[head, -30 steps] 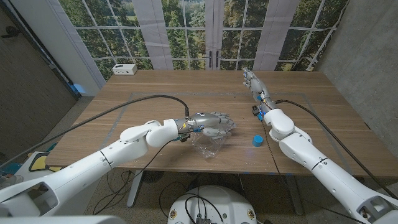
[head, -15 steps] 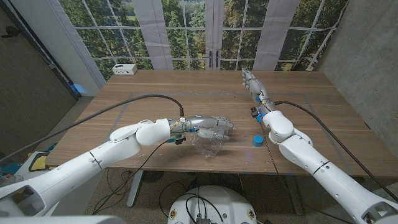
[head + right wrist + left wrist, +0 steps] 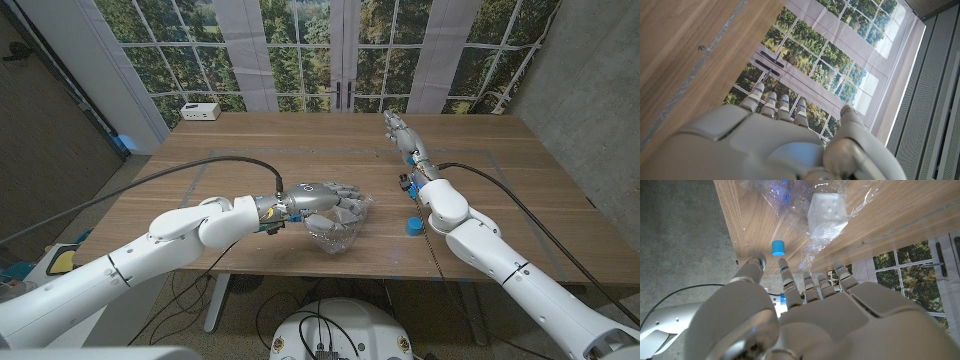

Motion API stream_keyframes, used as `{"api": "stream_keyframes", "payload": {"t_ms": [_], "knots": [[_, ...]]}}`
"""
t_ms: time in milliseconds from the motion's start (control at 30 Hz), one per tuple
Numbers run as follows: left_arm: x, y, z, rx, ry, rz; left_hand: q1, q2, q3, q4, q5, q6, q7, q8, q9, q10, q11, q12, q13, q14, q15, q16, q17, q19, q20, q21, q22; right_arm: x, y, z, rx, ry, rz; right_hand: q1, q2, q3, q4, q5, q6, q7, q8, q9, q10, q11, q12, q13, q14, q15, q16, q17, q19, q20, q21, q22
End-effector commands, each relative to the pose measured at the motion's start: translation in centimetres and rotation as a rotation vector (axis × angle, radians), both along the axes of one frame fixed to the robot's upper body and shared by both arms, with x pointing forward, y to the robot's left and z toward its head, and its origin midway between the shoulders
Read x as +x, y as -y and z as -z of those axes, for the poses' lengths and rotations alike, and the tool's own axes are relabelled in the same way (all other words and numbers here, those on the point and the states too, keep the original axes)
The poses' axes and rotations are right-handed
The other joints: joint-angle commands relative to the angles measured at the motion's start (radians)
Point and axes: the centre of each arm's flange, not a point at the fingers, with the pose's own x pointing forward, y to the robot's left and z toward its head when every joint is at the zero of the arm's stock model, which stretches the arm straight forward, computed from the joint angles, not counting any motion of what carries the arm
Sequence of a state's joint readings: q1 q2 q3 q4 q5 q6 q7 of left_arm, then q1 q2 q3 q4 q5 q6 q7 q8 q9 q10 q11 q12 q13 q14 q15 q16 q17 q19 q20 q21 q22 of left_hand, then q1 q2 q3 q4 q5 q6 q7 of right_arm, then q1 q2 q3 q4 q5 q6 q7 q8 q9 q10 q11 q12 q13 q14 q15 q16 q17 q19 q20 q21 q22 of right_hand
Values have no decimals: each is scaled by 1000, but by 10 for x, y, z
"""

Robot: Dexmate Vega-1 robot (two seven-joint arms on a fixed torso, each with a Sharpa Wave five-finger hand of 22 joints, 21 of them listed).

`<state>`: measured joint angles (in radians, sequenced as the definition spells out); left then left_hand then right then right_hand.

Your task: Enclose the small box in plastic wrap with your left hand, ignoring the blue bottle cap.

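beside the blue bottle cap point(image 3: 412, 226), the left hand point(image 3: 325, 199) hovers with fingers point(image 3: 790, 282) spread wide above plastic wrap point(image 3: 334, 233) covering the small box point(image 3: 826, 212); right hand point(image 3: 398, 127) fingers straight, empty.

I stand in what looks like a lab or a test room in an office building. My wooden bench point(image 3: 250, 150) has lines of tape on its top, and thick black cables point(image 3: 170, 180) run along my white arms. Behind it a tall printed backdrop shows windows with white frames and green trees. The floor is grey carpet point(image 3: 60, 190), one side wall point(image 3: 590, 90) is bare grey, and a small white box point(image 3: 201, 111) sits at the bench's far corner.
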<state>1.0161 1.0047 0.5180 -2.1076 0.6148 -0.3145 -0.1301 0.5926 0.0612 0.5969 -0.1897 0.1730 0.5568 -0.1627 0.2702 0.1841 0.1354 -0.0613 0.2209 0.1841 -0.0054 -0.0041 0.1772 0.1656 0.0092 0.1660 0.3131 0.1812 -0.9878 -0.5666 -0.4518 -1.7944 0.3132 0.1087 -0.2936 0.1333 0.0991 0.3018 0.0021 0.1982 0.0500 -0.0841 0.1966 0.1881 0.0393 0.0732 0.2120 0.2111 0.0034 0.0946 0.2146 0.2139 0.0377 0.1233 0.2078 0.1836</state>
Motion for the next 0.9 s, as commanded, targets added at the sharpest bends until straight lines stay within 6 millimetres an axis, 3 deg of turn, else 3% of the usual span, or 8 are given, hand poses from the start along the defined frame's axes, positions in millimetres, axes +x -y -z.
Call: {"api": "stream_keyframes", "payload": {"t_ms": [33,200,300,433,900], "knots": [[-22,-2,-4,144,155,-35,64,-42,-10,-1,4,82,-14,26,6,-5,-6,-8,2,-14,22,-1,3,11,1,-15,2,-6,-5,0,-4,9,0,-6,-4,5,1,1,3,-5,-1,2,5,2,-2,2,-2,1,0,2,-1,-1,2,1],[-24,1,-4,205,149,-57,129,-84,-32,6,9,195,-16,61,10,-4,-17,-11,2,-33,38,-2,4,16,1,-30,3,-9,-4,3,8,9,5,-7,-4,5,2,1,3,-5,-1,2,5,1,-2,2,-1,0,0,2,-1,-2,2,1],[-26,4,-3,266,179,-84,140,-91,-37,8,9,210,-21,65,10,-7,-23,-13,2,-48,41,-5,4,15,2,-34,3,-11,-2,5,10,8,7,-8,-4,5,2,1,3,-5,-1,2,5,1,-2,2,-1,-1,0,2,0,-2,2,1],[-28,10,0,315,187,-111,169,-103,-55,15,12,217,-52,53,8,-28,-32,-22,2,-110,25,-11,4,3,4,-49,3,-12,-2,7,12,10,3,-9,-4,5,3,1,4,-4,-1,2,6,1,-2,2,-1,0,0,3,0,-3,2,1],[-38,19,11,401,309,-160,194,-121,-82,21,19,192,-55,25,6,-60,-31,-29,2,-138,41,-5,3,-10,3,-67,3,-11,1,10,25,14,-2,-10,-4,4,5,1,5,-4,0,2,6,0,-2,2,0,-1,1,3,-1,-3,2,1]]}}
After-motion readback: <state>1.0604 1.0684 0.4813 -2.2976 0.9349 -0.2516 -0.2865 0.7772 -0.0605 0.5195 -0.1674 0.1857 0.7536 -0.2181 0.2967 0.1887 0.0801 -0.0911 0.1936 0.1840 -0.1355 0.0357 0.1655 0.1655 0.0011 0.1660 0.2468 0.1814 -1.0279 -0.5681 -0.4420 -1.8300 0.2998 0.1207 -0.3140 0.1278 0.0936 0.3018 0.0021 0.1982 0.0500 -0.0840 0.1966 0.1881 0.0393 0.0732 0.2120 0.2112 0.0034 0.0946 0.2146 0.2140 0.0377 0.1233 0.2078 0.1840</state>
